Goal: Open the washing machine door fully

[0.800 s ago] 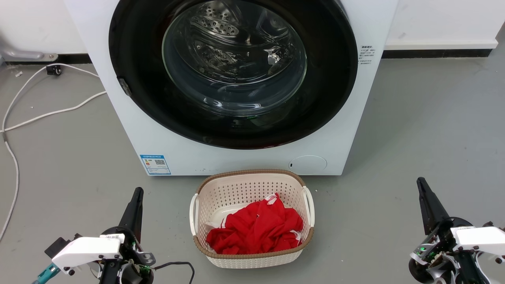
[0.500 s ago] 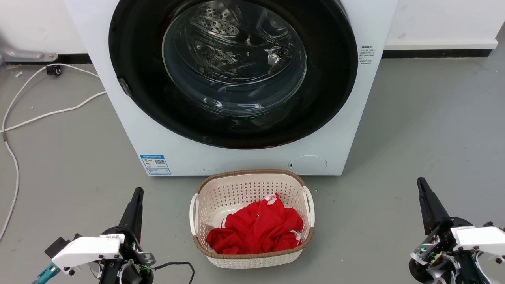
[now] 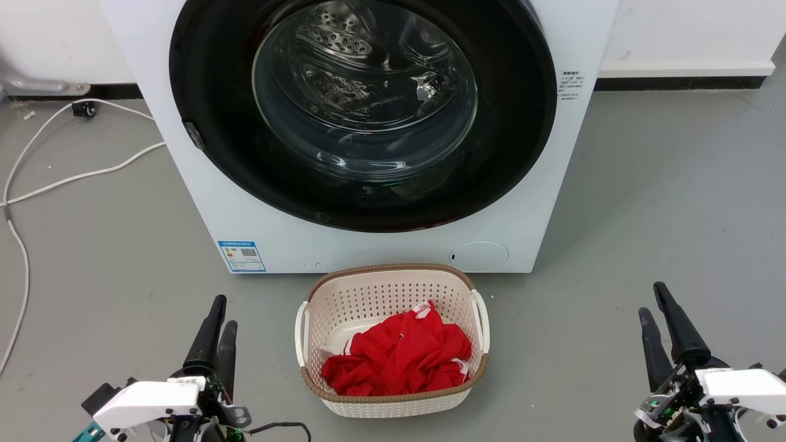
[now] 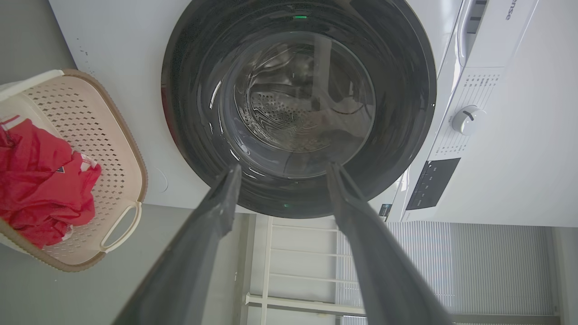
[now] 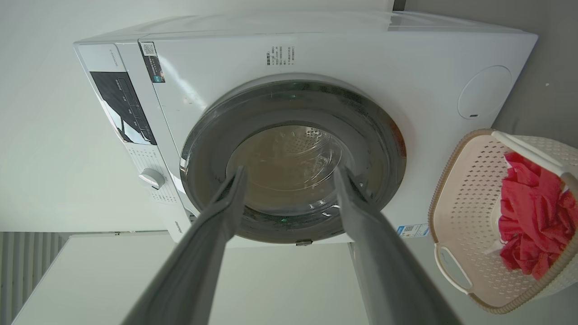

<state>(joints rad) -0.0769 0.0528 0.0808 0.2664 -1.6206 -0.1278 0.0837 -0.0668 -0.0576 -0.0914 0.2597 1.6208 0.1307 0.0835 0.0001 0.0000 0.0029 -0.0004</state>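
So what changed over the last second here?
Both grippers opened: the left gripper and the right gripper now show their two fingers apart, holding nothing, and sit slightly lower in the head view. The washing machine door stayed shut; the basket with the red cloth did not move.

The left gripper and the right gripper each had two long black fingers that narrowed to rounded tips. From the wrist cameras these looked matte dark grey. Behind each gripper sat a smooth white moulded shell, the left cover and the right cover. The left cover had a small printed label at its upper edge. A thin black cable curved out of the left wrist, and a teal piece stuck out beneath it. A green light glowed among the right wrist's silver brackets.
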